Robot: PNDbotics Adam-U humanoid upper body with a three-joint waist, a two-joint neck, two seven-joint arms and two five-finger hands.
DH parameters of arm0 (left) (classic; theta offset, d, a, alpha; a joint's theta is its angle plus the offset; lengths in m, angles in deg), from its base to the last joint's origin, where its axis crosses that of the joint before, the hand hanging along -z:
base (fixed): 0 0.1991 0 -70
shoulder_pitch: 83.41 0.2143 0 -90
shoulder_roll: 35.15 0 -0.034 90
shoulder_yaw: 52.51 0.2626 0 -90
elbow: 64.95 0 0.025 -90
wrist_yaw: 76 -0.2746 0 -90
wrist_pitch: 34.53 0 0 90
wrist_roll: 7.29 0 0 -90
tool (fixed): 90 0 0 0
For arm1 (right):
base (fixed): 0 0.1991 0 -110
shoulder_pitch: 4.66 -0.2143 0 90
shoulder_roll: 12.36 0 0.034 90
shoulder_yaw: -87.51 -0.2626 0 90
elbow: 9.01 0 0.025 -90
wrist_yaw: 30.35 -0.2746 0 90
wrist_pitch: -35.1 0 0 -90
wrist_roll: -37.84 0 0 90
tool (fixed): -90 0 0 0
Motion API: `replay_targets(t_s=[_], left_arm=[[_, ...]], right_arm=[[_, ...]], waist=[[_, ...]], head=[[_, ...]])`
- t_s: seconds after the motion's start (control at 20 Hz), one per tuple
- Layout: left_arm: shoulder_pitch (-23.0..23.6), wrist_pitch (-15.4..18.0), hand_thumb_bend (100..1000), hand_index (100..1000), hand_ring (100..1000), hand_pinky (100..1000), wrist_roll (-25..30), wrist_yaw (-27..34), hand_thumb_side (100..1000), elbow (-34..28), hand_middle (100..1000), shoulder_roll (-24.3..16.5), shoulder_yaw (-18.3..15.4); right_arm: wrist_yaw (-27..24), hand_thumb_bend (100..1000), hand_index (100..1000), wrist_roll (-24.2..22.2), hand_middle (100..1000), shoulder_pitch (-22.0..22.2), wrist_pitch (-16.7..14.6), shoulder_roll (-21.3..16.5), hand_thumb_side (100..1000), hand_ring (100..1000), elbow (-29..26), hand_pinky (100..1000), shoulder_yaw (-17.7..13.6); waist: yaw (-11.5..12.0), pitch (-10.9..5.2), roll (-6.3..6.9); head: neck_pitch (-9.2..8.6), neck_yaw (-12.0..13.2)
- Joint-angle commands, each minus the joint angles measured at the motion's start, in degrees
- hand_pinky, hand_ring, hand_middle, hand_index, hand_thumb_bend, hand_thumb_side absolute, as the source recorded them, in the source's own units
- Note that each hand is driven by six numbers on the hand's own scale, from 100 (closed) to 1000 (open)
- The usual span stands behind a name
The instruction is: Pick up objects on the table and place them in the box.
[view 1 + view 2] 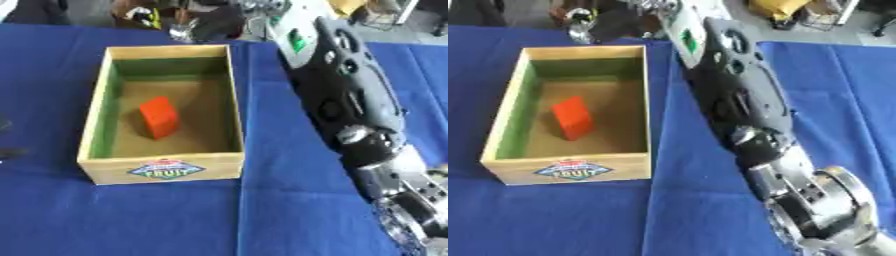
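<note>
Orange block [159,117] sits mid-floor in the box [229,95], apart from every wall.

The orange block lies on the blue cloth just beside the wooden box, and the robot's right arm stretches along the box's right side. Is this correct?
Not quite. The orange block lies inside the wooden box, on its floor, not on the blue cloth; the left eye view shows it. The right arm does stretch along the box's right side.

Box [161,172] open from above (orange block [159,117] inside); right arm [745,115] crowds its right side.
</note>
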Motion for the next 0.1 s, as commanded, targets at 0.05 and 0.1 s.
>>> replay_targets(t_s=[0.05, 0.1], left_arm=[[-0.04, 0.31, 100, 765, 817, 636, -1.02, -1.13, 979, -1.07, 786, -0.61, -1.14], [-0.06, 0.41, 100, 765, 817, 636, -1.24, -1.39, 978, -1.07, 786, -0.67, -1.21]], right_arm=[[-2.91, 100, 894, 1.15, 812, 0.79, 0.79, -4.60, 1000, 815, -5.13, 839, -4.28], [-3.69, 100, 886, 1.93, 806, 1.95, 1.56, -5.82, 1000, 821, -6.40, 868, -5.56]], waist=[[-0.72, -1.75, 0.67], [-0.90, -1.79, 0.87]], head=[[1.23, 1.55], [1.43, 1.77]])
